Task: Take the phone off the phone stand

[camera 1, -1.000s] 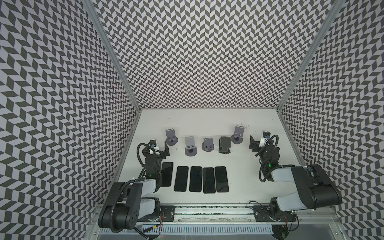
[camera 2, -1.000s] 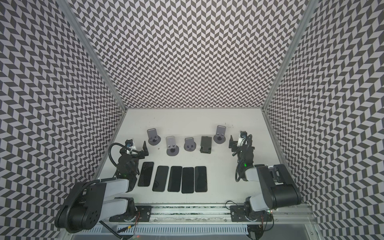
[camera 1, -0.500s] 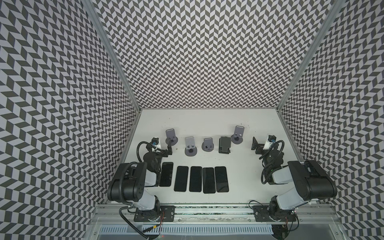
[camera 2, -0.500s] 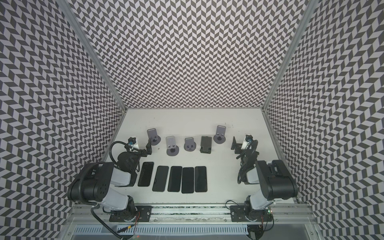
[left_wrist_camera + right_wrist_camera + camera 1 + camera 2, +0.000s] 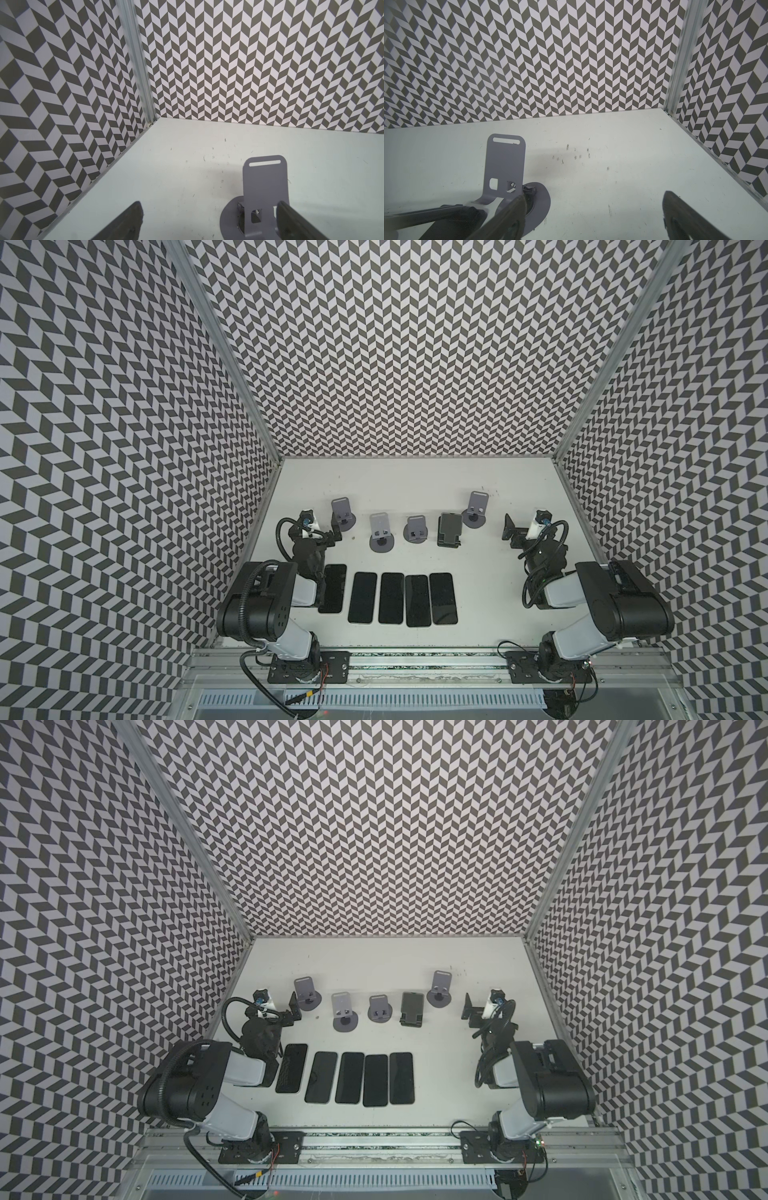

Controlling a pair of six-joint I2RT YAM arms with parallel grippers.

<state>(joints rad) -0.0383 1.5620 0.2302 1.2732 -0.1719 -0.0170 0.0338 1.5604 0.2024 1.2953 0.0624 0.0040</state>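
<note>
One dark phone (image 5: 449, 523) leans in its phone stand (image 5: 449, 542), just right of centre in both top views, between two of the four empty grey stands (image 5: 380, 531). Five more phones (image 5: 390, 598) lie flat in a row lower in the frame. The reach looks not yet begun: the left gripper (image 5: 208, 207) and right gripper (image 5: 593, 207) both hang with fingers wide apart, holding nothing. The right one is nearer, so it should probably swing toward centre, straddle the slab's thin edges and lift. Glossy glass may slip. The empty stands are matte bent sheet on round bases, and the table (image 5: 415, 481) is scuffed white.
</note>
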